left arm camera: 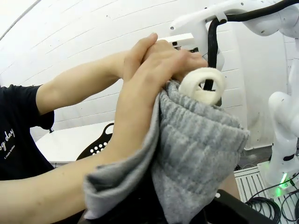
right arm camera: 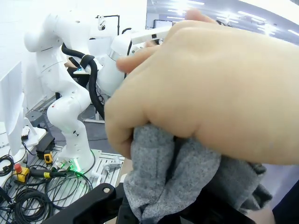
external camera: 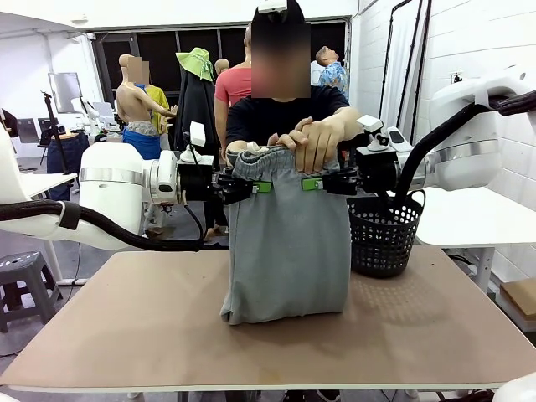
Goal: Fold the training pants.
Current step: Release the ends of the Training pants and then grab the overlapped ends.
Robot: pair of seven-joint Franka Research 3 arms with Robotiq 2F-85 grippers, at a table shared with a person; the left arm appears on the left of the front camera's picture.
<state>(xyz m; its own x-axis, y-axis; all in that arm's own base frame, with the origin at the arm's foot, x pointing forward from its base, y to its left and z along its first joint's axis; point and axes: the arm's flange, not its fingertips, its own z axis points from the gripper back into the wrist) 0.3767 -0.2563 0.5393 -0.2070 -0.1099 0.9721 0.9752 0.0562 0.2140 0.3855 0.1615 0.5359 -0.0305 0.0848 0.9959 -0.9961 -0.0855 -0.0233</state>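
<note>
The wide brown table [external camera: 435, 335] is carrying the bottom end of the light grey soft jersey training pants [external camera: 289, 251], which are hanging upright in the middle. The black mesh basket [external camera: 383, 239] is standing just beside them, on the robot's right. The left robot hand [external camera: 254, 187] and the right robot hand [external camera: 318, 182] are both gripping the gathered waistband, one at each side. The person's hands [external camera: 322, 138] are pressing on the waistband from above. I think the pants are already looking doubled, but they are not yet lying flat, and the final folds are waiting to be done.
</note>
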